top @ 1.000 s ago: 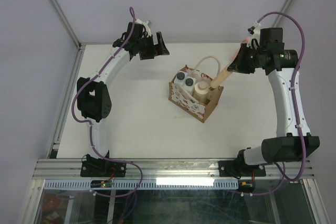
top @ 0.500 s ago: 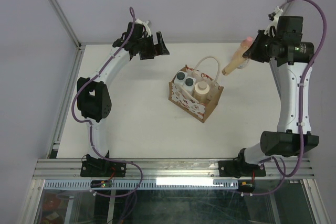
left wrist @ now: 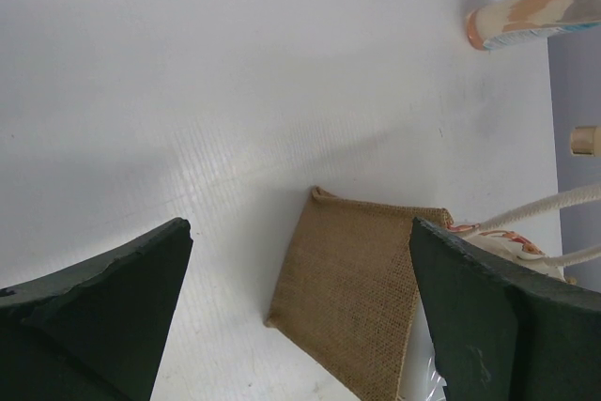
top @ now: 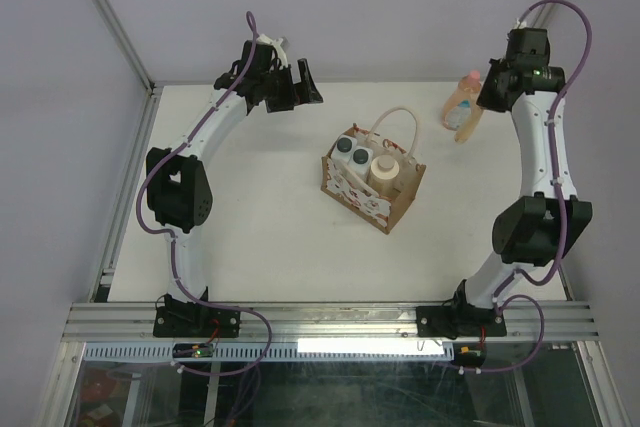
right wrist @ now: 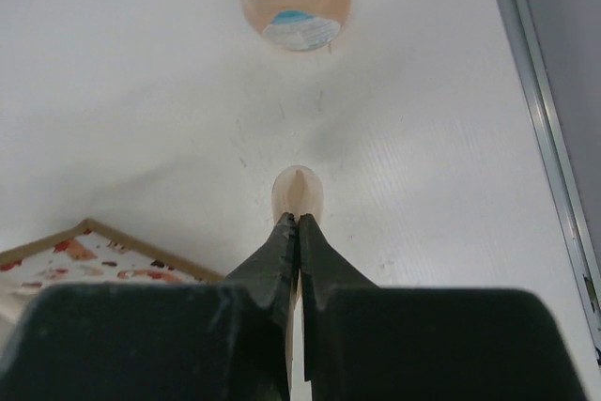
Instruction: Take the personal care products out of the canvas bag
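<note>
From above, the canvas bag [top: 402,203] sits upright at the centre of the white worktop [top: 250,217], its cream rope handles [top: 396,114] arching over the open mouth. Inside, two white bottles with dark caps [top: 345,147] stand in the upper-left corner, with the cream bottle with a round lid [top: 383,169] beside them to the lower right. The peach-orange bottle [top: 462,105], pink cap up, stands on the worktop at the upper right, well apart from the bag. The right jaws hang just beside it, pressed shut. The left jaws are spread wide at the upper left and hold nothing. In the left wrist view, the bag's plain brown side fills the lower middle between the parted jaws, and the peach-orange bottle shows in the upper right corner. In the right wrist view, the jaws meet tip to tip at lower centre and the peach-orange bottle stands free at the top edge. A corner of the bag's patterned side shows at lower left. A small peach shape [right wrist: 298,187] sits at the jaw tips; what it is cannot be told.
</note>
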Robot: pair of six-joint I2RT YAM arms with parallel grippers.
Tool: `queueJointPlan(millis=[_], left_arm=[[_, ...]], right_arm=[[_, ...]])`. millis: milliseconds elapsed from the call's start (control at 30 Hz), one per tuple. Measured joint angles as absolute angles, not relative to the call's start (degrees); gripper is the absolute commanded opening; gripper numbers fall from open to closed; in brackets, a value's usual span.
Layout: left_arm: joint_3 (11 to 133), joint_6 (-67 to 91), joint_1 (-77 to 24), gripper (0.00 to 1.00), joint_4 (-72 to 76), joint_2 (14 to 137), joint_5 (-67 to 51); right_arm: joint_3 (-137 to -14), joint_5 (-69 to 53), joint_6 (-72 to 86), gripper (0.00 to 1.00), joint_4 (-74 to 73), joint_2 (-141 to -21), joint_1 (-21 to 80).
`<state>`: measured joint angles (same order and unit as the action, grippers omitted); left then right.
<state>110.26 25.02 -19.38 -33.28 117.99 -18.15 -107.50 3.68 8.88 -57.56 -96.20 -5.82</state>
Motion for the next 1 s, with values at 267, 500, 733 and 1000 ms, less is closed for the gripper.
queueJointPlan(millis=[267, 500, 733, 1000], left_arm=[[110.4, 24.7, -19.4, 0.99, -33.4, 118.0, -18.2], [110.4, 24.2, -19.0, 0.99, -33.5, 118.0, -18.6], [110.4, 23.8, -18.1, 0.99, -33.5, 118.0, -19.0], [110.6, 23.8, -17.1, 0.99, -33.4, 118.0, -20.1]], right_arm=[[-105.7, 8.8, 8.9, 0.00, -49.4, -102.4, -5.8], [-105.3, 11.0, 8.1, 0.00, -44.4, -106.5, -5.8], [-108.2, 12.4, 6.2, 0.00, -43.5, -113.5, -5.9], [-112.0, 12.5, 5.4, 0.00, -43.2, -117.9, -5.9]])
